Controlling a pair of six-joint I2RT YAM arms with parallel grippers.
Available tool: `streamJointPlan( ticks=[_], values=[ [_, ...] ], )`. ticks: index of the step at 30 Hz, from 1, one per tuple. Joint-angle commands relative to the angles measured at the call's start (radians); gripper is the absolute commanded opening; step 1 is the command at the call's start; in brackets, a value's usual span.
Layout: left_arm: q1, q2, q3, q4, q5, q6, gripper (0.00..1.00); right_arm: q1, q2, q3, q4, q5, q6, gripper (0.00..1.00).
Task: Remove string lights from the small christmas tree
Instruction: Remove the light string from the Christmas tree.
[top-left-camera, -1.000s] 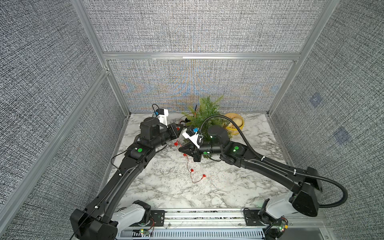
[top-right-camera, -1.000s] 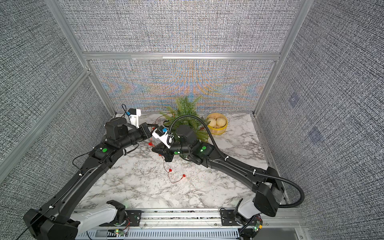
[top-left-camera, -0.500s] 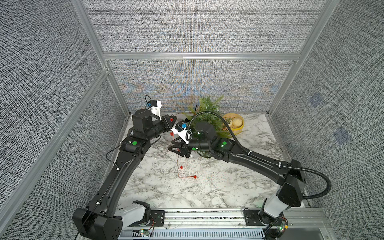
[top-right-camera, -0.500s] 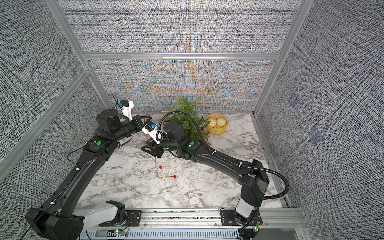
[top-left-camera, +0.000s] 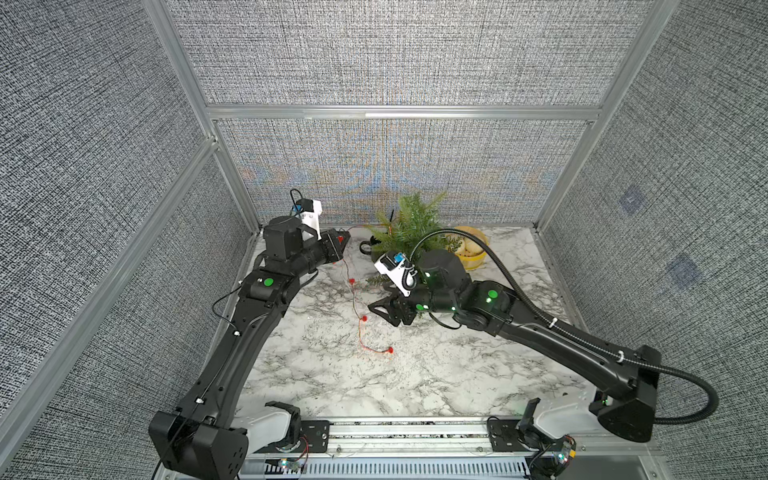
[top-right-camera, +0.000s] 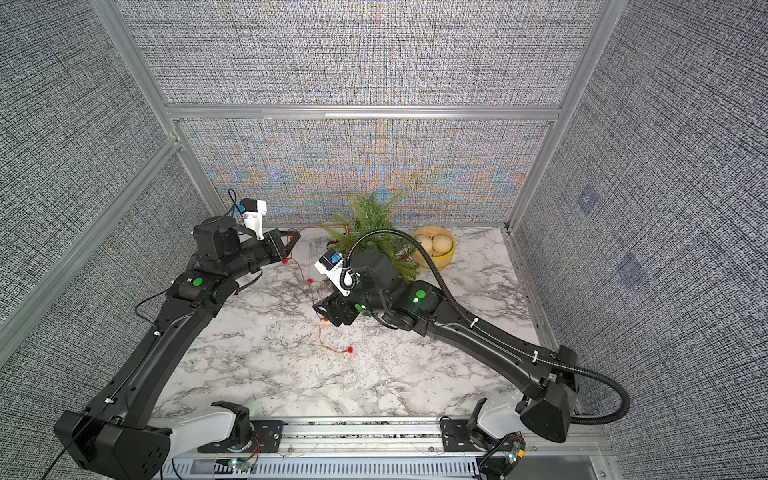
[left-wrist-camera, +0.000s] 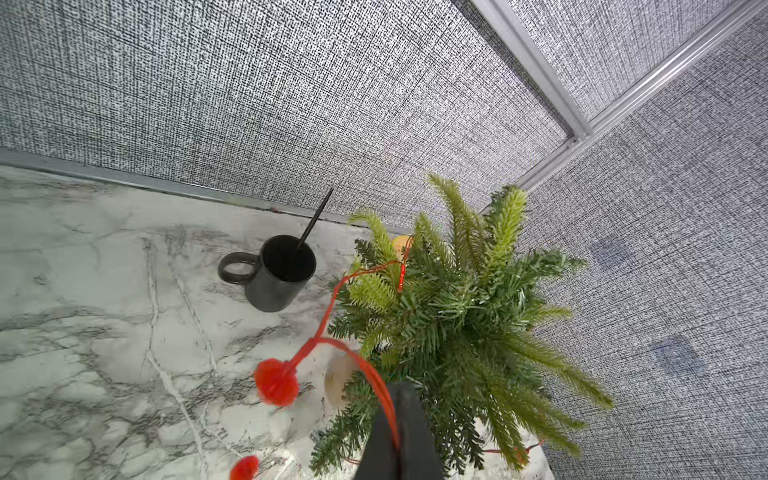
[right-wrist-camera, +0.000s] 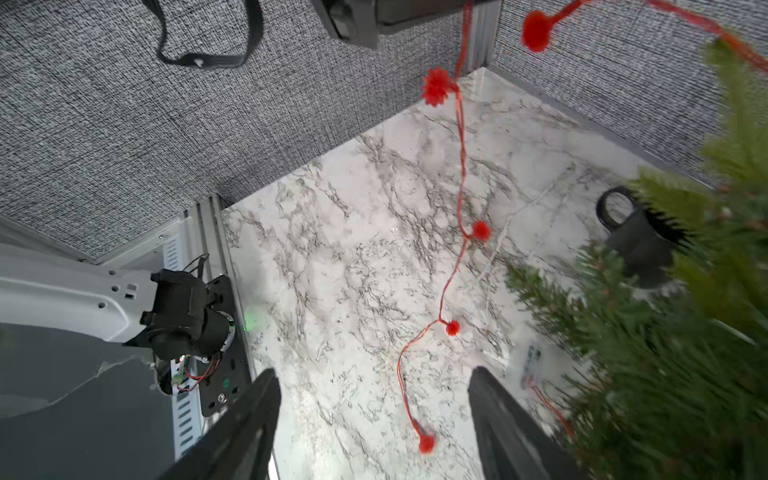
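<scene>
Partly done, I'd judge. The small christmas tree (top-left-camera: 411, 232) has the string lights (top-left-camera: 364, 318) through its upper branches and at its foot. Most bulbs trail over the table (top-left-camera: 415, 386) in front of the tree. The left gripper (left-wrist-camera: 397, 403), beside the tree, pinches the wire. The right gripper (right-wrist-camera: 374, 374), in front of it, gapes empty. A blurred clear box (right-wrist-camera: 532, 359) may lie at the tree's foot.

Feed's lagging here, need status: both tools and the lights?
Left tool shut on the string lights. Right tool open, empty. Most of it trails on the table, rest caught in the tree. Mug close beside tree.
</scene>
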Motion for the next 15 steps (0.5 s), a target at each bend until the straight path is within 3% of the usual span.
streamJointPlan(
  ticks=[1,8,15],
  values=[
    [0.005,0.01,0.025,-0.012,-0.01,0.036,0.0,0.001,-0.028,0.042,-0.131,0.109,0.006,0.72],
    [0.007,0.087,0.118,-0.052,-0.031,0.107,0.0,-0.019,-0.101,0.12,-0.287,0.252,0.001,0.72],
    [0.008,0.176,0.252,-0.071,0.002,0.175,0.0,-0.075,-0.149,0.126,-0.321,0.271,0.007,0.72]
  ],
)
